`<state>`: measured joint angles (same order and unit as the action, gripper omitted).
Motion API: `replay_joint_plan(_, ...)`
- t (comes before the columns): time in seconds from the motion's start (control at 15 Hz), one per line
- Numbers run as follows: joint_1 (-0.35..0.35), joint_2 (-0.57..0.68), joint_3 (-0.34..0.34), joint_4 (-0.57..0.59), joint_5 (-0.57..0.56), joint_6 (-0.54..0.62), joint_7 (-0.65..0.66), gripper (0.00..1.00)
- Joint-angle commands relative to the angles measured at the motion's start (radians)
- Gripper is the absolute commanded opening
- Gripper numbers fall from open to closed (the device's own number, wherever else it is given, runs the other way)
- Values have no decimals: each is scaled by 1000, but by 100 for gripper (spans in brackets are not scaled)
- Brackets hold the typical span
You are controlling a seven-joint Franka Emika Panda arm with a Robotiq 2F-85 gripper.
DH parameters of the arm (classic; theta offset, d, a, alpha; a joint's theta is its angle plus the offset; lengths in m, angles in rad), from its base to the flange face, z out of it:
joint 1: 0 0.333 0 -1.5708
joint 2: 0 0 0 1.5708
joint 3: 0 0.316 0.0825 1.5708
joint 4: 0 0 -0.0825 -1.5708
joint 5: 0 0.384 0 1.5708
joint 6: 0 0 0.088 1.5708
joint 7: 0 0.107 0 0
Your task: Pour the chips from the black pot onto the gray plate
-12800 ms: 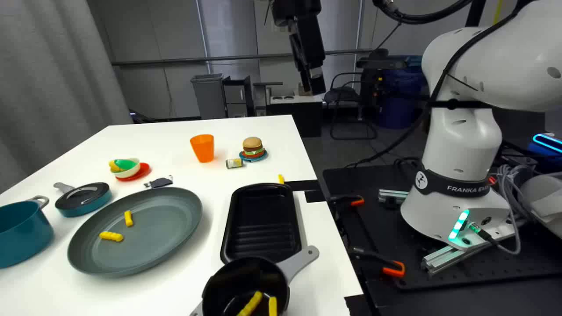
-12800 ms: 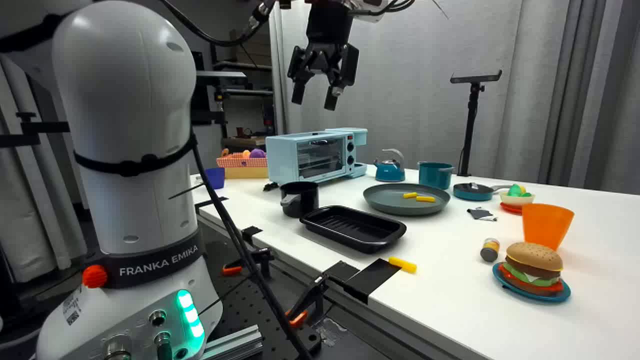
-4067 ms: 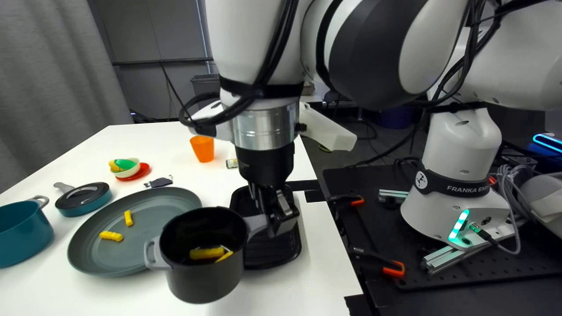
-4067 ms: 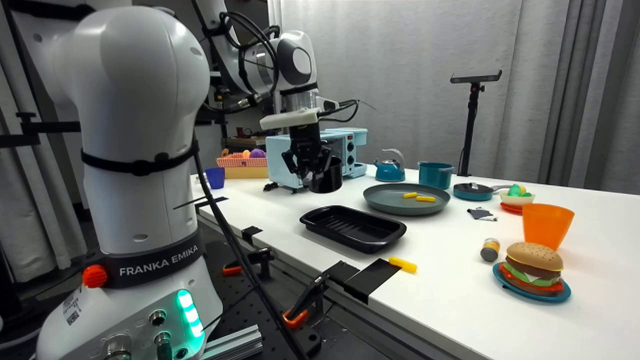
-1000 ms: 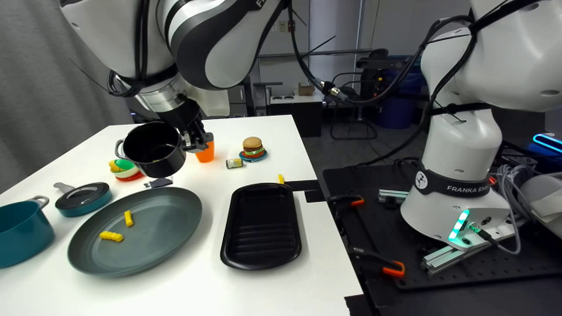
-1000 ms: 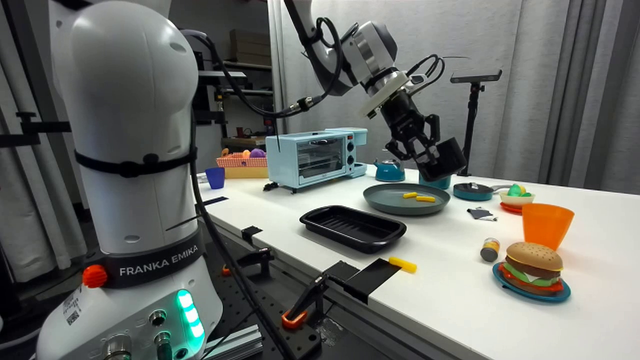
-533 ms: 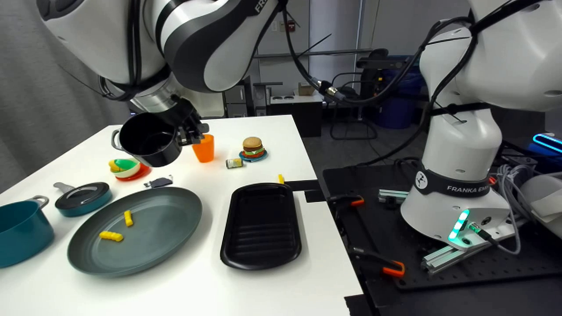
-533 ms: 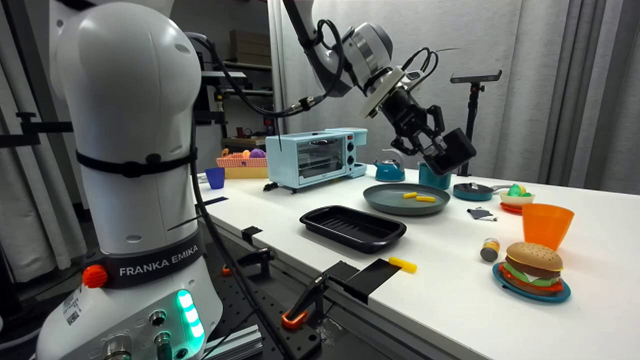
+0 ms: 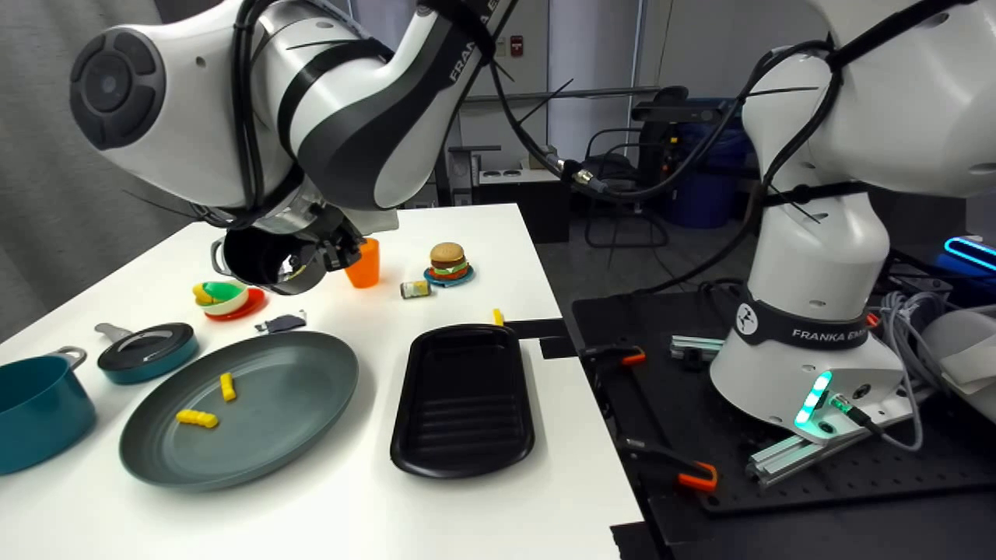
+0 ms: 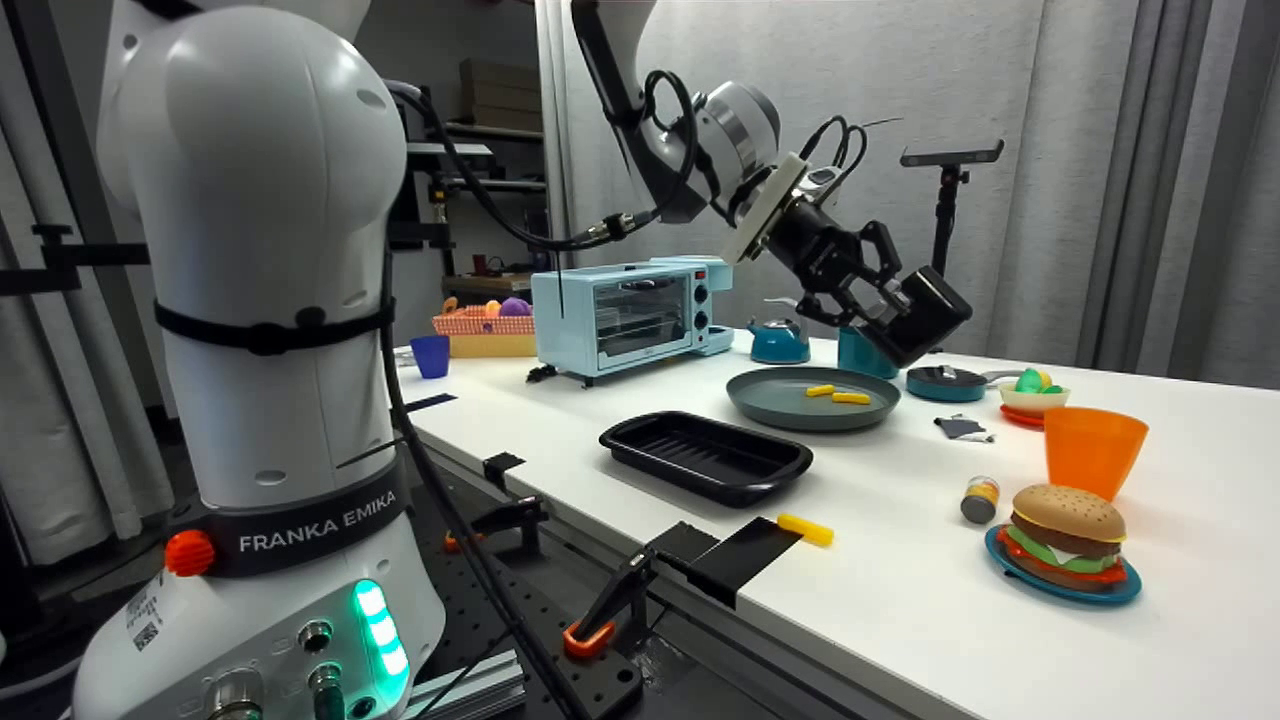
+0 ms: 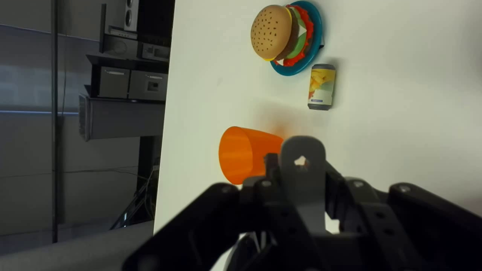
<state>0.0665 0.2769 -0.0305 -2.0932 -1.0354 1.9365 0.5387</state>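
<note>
The black pot (image 9: pixel 268 260) hangs in the air, tipped well over, its mouth facing an exterior view and its base (image 10: pixel 935 315) showing in an exterior view. My gripper (image 10: pixel 880 308) is shut on the pot's gray handle (image 11: pixel 303 154), which stands between the fingers in the wrist view. No chips can be made out in the dark inside of the pot. On the gray plate (image 9: pixel 288 389) lie two yellow chips (image 9: pixel 197 418), seen in both exterior views. The pot is above the table past the plate's far rim. Another chip (image 10: pixel 806 530) rests by the table edge.
A black grill pan (image 9: pixel 463 404) sits beside the plate. Around stand a teal pot (image 9: pixel 39 412), a lidded teal pan (image 9: pixel 148 354), a bowl (image 9: pixel 226 299), an orange cup (image 11: pixel 241 154), a can (image 11: pixel 322 86) and a toy burger (image 11: pixel 278 34). A toaster oven (image 10: pixel 640 315) stands farther off.
The pot, earlier on the table by the grill pan with chips inside, was gripped, lifted and carried past the plate. Over the last second it has tipped further. The plate's chips look unchanged.
</note>
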Motion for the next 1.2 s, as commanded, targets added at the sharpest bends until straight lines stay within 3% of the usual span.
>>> replay_joint_plan(0.0, 25, 42, 10, 41, -76, -72, 49, 7)
replay_joint_plan(0.4, 67, 87, 41, 57, -184, -173, 120, 7)
replay_joint_plan(1.13, 157, 266, 97, 138, -301, -459, 224, 7)
